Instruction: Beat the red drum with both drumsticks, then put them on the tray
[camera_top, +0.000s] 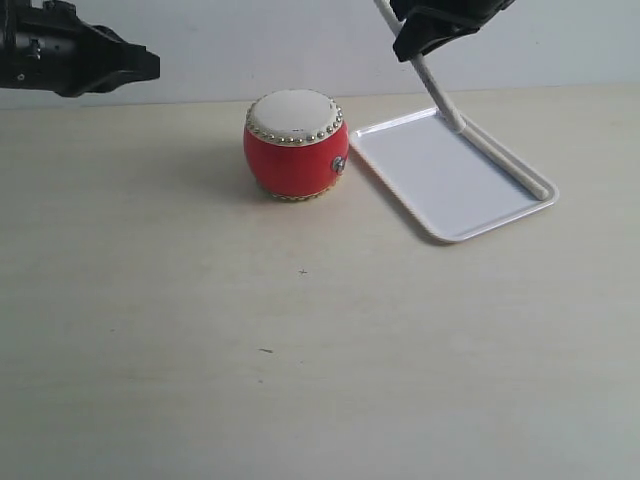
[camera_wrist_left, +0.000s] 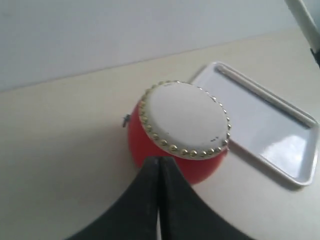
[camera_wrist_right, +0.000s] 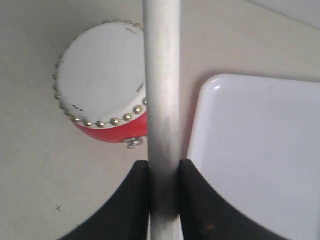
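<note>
The red drum (camera_top: 296, 160) (camera_wrist_left: 185, 115) (camera_wrist_right: 100, 75) stands upright on the table, just left of the white tray (camera_top: 440, 185) (camera_wrist_left: 280, 145) (camera_wrist_right: 260, 150). One drumstick (camera_top: 512, 163) (camera_wrist_left: 265, 95) lies flat in the tray along its far-right rim. My right gripper (camera_top: 418, 45) (camera_wrist_right: 163, 165) is shut on the other drumstick (camera_top: 437, 95) (camera_wrist_right: 161, 75) (camera_wrist_left: 302, 12); that stick slants down, and its lower tip is at the tray's far corner. My left gripper (camera_top: 150, 65) (camera_wrist_left: 159, 161) hovers up and left of the drum, shut with nothing in it.
The pale wooden tabletop (camera_top: 300, 350) stretches wide toward the near edge, with only tiny marks on it. A plain light wall (camera_top: 260, 45) rises right behind the drum and tray.
</note>
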